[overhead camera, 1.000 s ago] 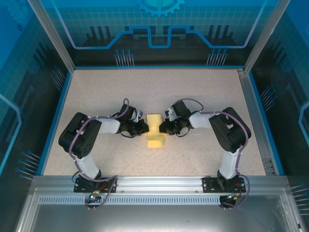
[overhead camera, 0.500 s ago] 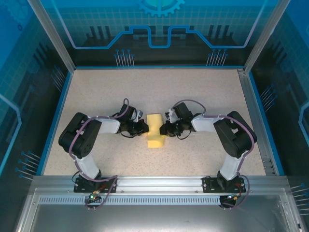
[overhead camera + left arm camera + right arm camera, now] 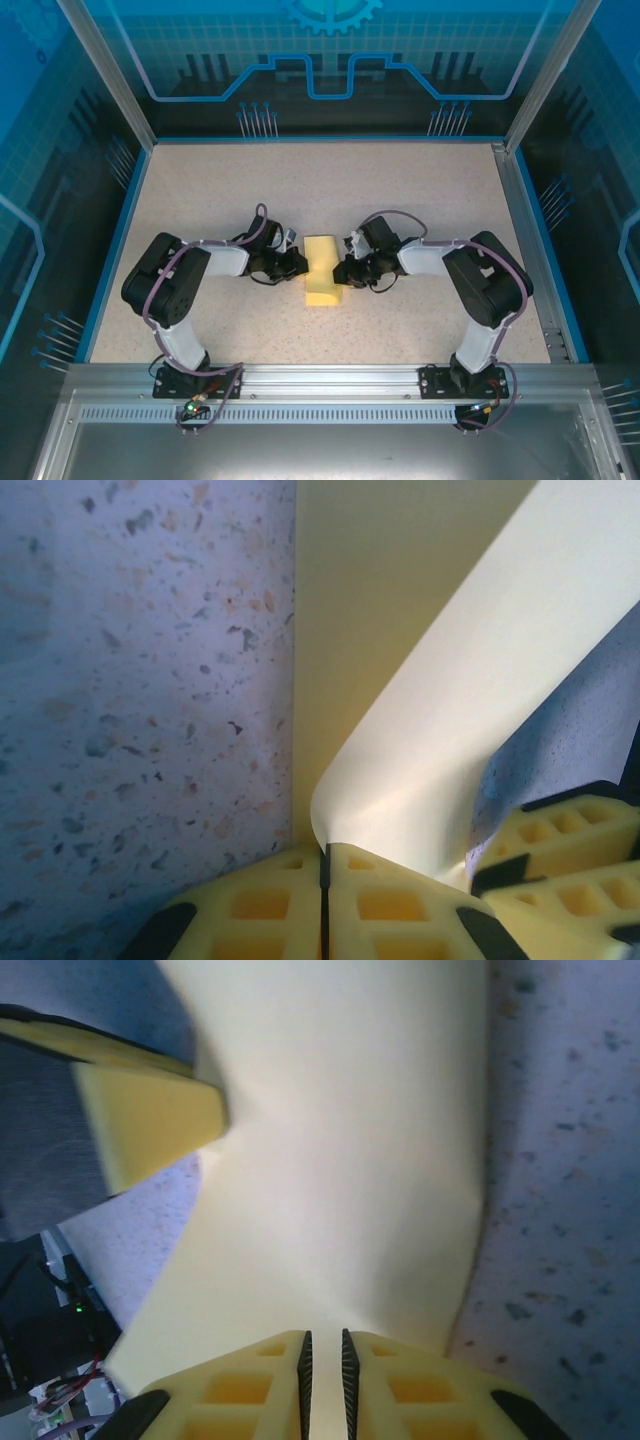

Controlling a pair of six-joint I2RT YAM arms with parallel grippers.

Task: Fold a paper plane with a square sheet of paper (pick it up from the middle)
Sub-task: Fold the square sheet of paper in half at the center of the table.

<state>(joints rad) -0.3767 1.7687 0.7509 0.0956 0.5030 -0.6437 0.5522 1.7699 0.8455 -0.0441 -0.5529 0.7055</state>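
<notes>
Because the paper [image 3: 322, 272] is pinched by the left gripper alone, we see the risk straight away: if that arm pulls outward, or the two move out of step, this thin sheet could tear at the pinch point or slide out of the grip. If the raised flap is pressed down askew, the crease could land crooked and spoil the plane's centre line. A bend this soft could also spring back once it is let go.

Now the look of it. The paper is pale yellow and plain, already doubled into a narrow band that is a little wider at its near end. One flap curls up off the flat layer in a rounded bend, not a sharp crease. It sits mid-table [image 3: 200, 200], right between the arms.

The left gripper [image 3: 298, 264] has its fingers pressed together on the curled edge. The right gripper [image 3: 340, 270], opposite, is slightly open over the paper, with nothing clamped.
</notes>
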